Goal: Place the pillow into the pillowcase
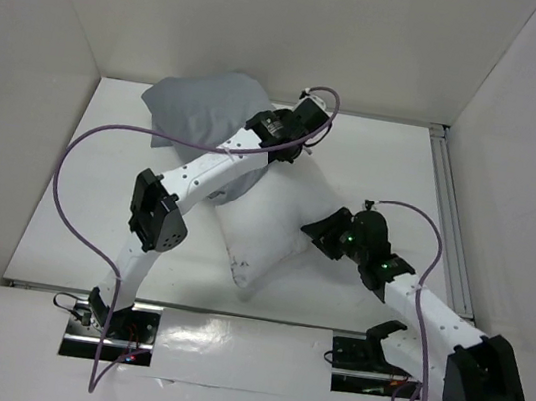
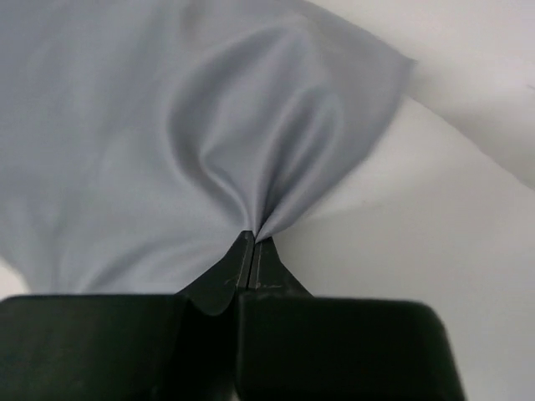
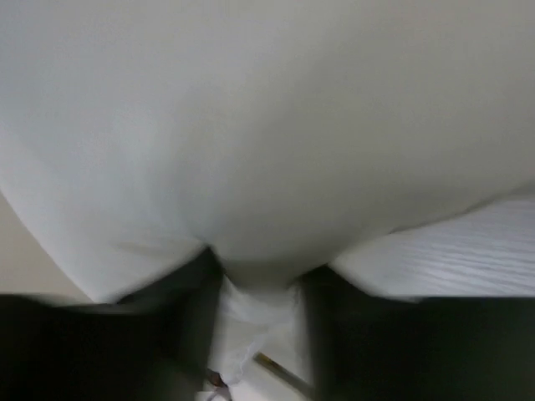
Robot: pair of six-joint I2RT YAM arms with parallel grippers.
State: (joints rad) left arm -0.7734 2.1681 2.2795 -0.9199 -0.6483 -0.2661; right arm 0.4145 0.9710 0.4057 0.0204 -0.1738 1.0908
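pillowcase [image 2: 167, 125] smooth, faintly glossy cloth; pillow [image 3: 267, 125] matt

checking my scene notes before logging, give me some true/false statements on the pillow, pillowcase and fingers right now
1. The left fingers are shut on the pillowcase. True.
2. The pillow is fully inside the pillowcase. False: its white body lies bare on the table.
3. Pillow cloth sits between the right fingers. True.
4. The pillowcase lies on the near side of the pillow. False: it lies on the far side.
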